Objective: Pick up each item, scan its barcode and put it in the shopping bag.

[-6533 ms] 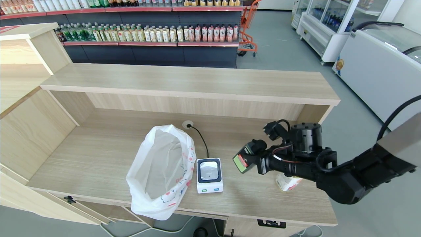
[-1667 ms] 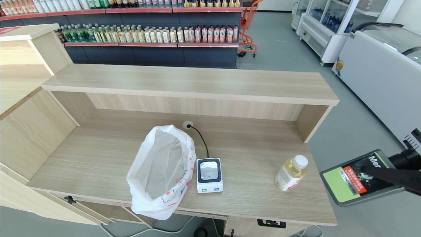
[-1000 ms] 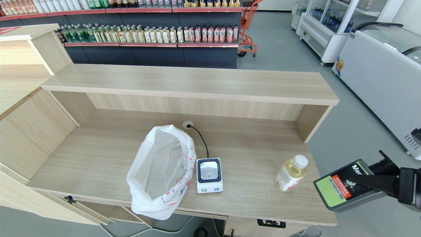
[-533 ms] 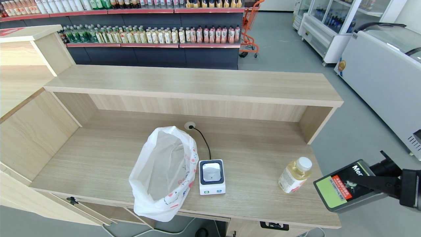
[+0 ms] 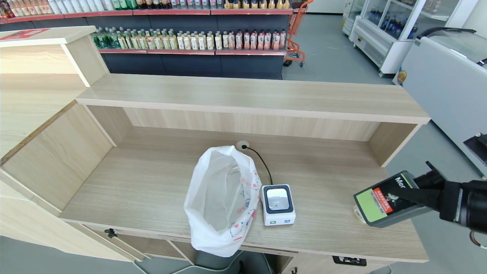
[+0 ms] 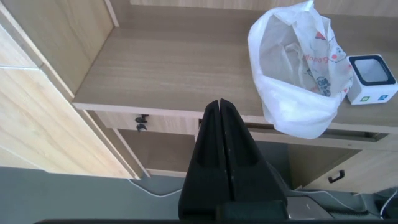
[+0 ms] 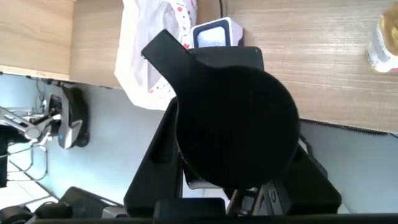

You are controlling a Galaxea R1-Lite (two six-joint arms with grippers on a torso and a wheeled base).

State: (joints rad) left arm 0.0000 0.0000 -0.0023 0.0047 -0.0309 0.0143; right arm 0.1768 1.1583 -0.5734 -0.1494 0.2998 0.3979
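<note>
Head view: the right claw [image 5: 409, 195] grips a dark pack [image 5: 374, 203] with a green label, held over the counter's [image 5: 152, 179] near right end and hiding most of the bottle [image 7: 383, 42]. The bag [image 5: 222, 198] stands open at the near edge, with the scanner [image 5: 278, 203] just right of it. The left claw [image 6: 219, 134] is pressed closed and empty, off the near edge.

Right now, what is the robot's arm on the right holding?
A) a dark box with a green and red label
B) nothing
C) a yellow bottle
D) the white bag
A: the right gripper is shut on the dark box, whose green and red label shows in the head view.
</note>
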